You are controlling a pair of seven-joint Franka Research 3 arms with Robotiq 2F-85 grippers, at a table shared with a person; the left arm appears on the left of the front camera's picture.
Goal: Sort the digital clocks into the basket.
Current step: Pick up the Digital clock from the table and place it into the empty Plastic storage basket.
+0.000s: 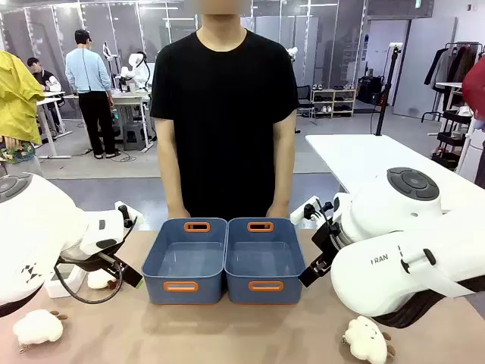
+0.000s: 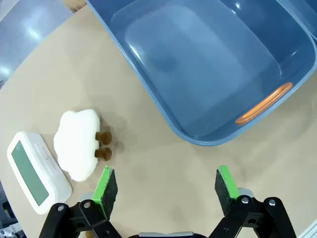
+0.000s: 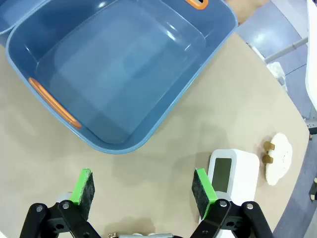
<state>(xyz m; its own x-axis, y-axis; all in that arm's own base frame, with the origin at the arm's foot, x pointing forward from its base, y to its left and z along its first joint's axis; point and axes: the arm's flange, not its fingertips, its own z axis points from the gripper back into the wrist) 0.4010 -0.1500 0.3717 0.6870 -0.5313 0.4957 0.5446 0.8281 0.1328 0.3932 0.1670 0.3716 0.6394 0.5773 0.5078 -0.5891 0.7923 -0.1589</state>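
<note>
Green-padded left gripper (image 2: 166, 184) at bottom of frame, spread wide and clutching nothing, hanging over bare tan table (image 2: 163, 153). To its lower left, a digital clock (image 2: 37, 176) lying screen-up on the tabletop, just beside a sheep plush (image 2: 77, 141). Right gripper (image 3: 143, 191) likewise splayed and empty, with a second digital clock (image 3: 230, 173) flat on the table just past one pad and another sheep plush (image 3: 277, 158) near the frame's right edge. At centre of the front view, a blue basket (image 1: 212, 290) and its twin basket (image 1: 236, 290) side by side, touching, both empty. Sorting apparently not yet begun: both clocks out on the table, two pickups and two drops left to make. Behind the baskets, a person (image 1: 223, 114) in a black T-shirt standing at the far edge. Beyond, an open workshop floor, a white table at right, a clothes rack at upper right and other people at desks at upper left.
</note>
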